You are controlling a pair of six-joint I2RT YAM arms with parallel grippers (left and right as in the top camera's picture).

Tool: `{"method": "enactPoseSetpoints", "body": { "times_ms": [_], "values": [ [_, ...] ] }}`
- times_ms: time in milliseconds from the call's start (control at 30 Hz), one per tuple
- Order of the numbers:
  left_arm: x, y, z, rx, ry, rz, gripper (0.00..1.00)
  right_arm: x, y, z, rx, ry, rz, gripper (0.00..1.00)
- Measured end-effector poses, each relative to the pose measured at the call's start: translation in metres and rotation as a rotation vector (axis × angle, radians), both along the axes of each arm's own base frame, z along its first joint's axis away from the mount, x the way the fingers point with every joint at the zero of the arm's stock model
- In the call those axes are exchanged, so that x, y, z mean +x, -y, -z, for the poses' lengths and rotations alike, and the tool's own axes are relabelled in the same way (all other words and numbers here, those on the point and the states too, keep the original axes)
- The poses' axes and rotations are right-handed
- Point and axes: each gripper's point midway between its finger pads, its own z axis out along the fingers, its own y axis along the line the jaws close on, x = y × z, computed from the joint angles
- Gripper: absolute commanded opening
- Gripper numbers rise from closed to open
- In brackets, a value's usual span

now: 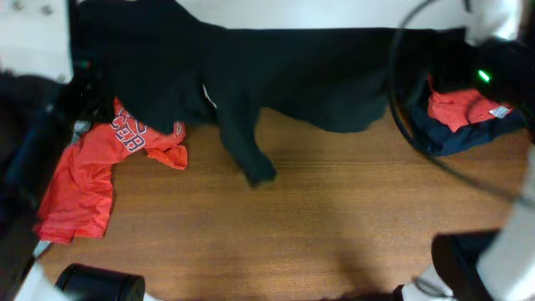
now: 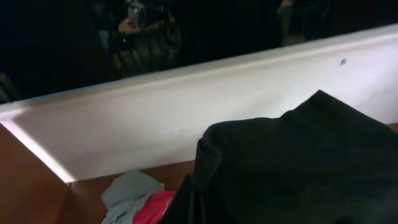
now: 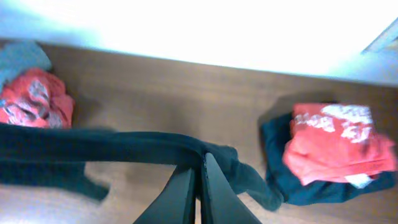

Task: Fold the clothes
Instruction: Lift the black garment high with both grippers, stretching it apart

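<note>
Our left end effector (image 2: pixel 194 210) and right end effector (image 3: pixel 200 182) pinch tight on the black shirt (image 1: pixel 292 79), stretched across the top of the frame. A folded pile (image 1: pixel 461 113) sits upper right. The red shirt (image 1: pixel 84 176), left, is not folded yet.

Free room and obstacles on the table (image 1: pixel 334 226).
Bare wood along the near edge; a black T-shirt (image 1: pixel 292 84) spans the far edge, a crumpled red-orange T-shirt (image 1: pixel 84 180) crowds the left edge, a folded stack (image 1: pixel 466 117) and cable (image 1: pixel 394 100) the far right corner.
</note>
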Motion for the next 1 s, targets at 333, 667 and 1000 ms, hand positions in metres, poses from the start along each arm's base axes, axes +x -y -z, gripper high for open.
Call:
{"method": "enactPoseSetpoints", "body": {
  "times_ms": [333,667,1000],
  "values": [
    [0.019,0.006,0.002,-0.001,-0.005,0.008,0.01,-0.032,0.007,-0.026,-0.01,0.093,0.029,0.04],
    [0.118,0.016,0.04,0.031,-0.071,-0.049,0.01,0.081,0.003,0.06,-0.039,-0.141,0.022,0.04],
    [0.248,-0.003,0.114,0.039,-0.115,-0.139,0.0,0.191,-0.003,0.111,-0.103,-0.089,-0.038,0.04]
  ]
}}
